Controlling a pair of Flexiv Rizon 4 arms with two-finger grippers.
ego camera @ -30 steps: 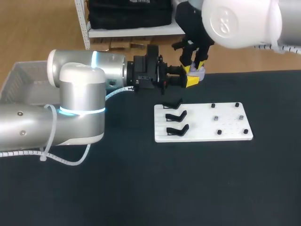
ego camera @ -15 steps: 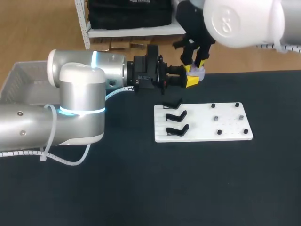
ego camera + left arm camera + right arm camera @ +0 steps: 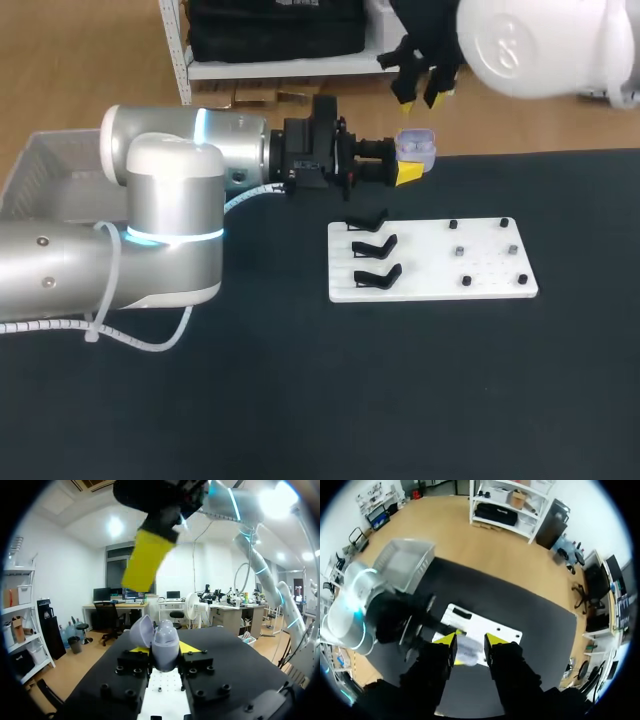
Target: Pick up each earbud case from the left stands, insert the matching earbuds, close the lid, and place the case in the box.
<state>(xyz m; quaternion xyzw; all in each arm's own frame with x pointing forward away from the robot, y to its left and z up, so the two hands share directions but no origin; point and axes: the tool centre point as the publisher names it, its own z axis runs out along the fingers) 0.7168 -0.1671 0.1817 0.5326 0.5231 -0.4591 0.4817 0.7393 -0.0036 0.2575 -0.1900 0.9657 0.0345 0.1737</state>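
Two arms meet over the far edge of the black table (image 3: 300, 400) in the head view. The left gripper (image 3: 410, 165) reaches in sideways and clamps a pale lilac earbud case (image 3: 416, 148) between its fingers, lid raised, just beyond the white board (image 3: 433, 262). The right gripper (image 3: 423, 92) hangs above the case, clear of it, its yellow tips parted with nothing between them. Three black stands (image 3: 373, 246) line the board's left side, all bare, and small dark pieces (image 3: 460, 252) dot its right side; what they are is too small to tell. A plastic basket (image 3: 40, 165) sits at the table's left edge.

In the left wrist view, the left gripper (image 3: 164, 654) holds the earbud case (image 3: 165, 641) upright between its fingers, the lid tipped open to one side. One yellow fingertip (image 3: 145, 560) of the other arm hangs above the case.

In the right wrist view, the right gripper (image 3: 470, 641) looks straight down, its jaws a moderate gap apart. The earbud case (image 3: 465, 652) shows blurred a little beneath that gap, untouched. The white board (image 3: 507, 630) lies under it, with the plastic basket (image 3: 402, 562) off beside the left arm (image 3: 355, 612).
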